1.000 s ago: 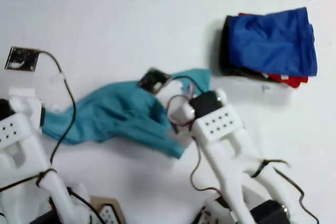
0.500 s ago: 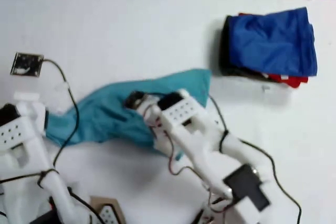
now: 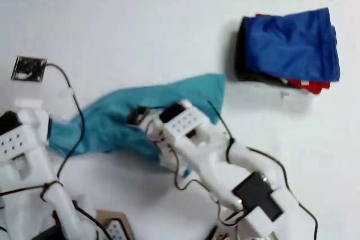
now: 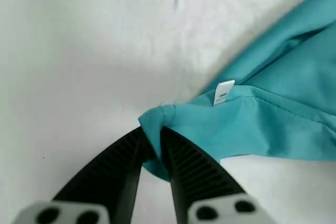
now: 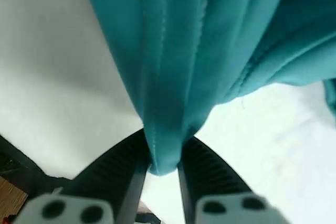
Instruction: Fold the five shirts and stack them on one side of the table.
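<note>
Left gripper [image 4: 154,137] and right gripper [image 5: 165,148] are both pinched closed.

White plastic shells dotted with small round holes cover the left arm [image 3: 22,144] and right arm [image 3: 194,139], with thin black cables [image 3: 79,119] trailing along both. The left gripper [image 4: 152,134] and right gripper [image 5: 165,142] carry black ribbed fingers [image 4: 191,171] on white mounts with screw holes.

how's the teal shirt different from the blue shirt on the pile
The teal shirt lies loose and rumpled; the blue shirt is folded square. The teal shirt is pinched by the left gripper and the right gripper; the blue shirt is untouched. The teal shirt rests on the table, the blue shirt tops a stack over a red garment. Both are plain cloth.
</note>
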`<control>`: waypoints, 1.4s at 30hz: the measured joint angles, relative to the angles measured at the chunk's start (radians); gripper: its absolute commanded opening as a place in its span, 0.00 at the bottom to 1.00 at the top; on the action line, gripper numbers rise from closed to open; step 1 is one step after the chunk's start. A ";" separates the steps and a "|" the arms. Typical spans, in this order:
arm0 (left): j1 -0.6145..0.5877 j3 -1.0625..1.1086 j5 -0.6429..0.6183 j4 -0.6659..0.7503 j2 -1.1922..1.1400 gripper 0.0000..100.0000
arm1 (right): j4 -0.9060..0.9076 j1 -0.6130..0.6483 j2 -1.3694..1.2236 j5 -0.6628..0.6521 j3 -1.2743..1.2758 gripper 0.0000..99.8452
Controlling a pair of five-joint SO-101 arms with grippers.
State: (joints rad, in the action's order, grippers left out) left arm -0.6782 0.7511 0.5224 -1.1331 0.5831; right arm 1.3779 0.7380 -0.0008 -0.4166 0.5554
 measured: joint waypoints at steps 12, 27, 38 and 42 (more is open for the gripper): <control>0.002 0.000 0.000 0.000 0.000 0.03 | 0.080 -0.146 0.169 -0.011 -0.046 0.02; 0.051 -0.121 -0.003 -0.184 0.000 0.03 | 0.100 -0.400 0.345 -0.091 -0.302 0.02; 0.193 -0.555 -0.003 -0.549 0.000 0.03 | 0.026 -0.494 0.434 -0.103 -0.577 0.02; 0.196 -0.735 -0.003 -0.620 0.000 0.03 | 0.011 -0.562 0.439 -0.103 -0.674 0.02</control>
State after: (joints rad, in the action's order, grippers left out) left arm -0.4818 0.0161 0.5194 -1.7530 0.5831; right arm 1.3886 0.1765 0.4381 -0.5194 -0.1181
